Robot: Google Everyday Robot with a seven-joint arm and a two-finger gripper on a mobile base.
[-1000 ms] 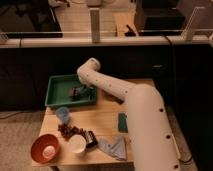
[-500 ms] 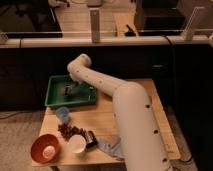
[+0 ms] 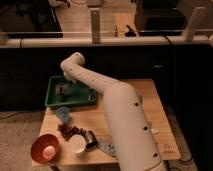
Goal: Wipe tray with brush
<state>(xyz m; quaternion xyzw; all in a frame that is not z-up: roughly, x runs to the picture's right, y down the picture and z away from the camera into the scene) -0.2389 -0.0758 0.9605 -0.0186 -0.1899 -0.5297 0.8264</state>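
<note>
Dim room behind, with a white rail running across above the back edge of the wooden worktop (image 3: 150, 100). At the back left corner of the worktop lies the green tray (image 3: 84, 97), flat and with its long side along the back edge. The robot's white arm (image 3: 120, 115) rises from the front right, bends over the back edge and comes down into the left half of the tray. The hand (image 3: 68, 78) is low over the tray floor, and I cannot tell whether it is open or closed. A small dark block at its tip looks like the brush (image 3: 60, 92), on or just above the tray floor; whether the hand has hold of it I cannot tell.

Just in front of the tray stands a small blue cup (image 3: 62, 113). At the front left corner sits a red bowl (image 3: 39, 150), with a white cup (image 3: 77, 144) near it and a black-and-silver cylinder (image 3: 91, 139) just beside that cup. A heap of brown bits (image 3: 69, 130) lies between the blue cup and the white cup.
</note>
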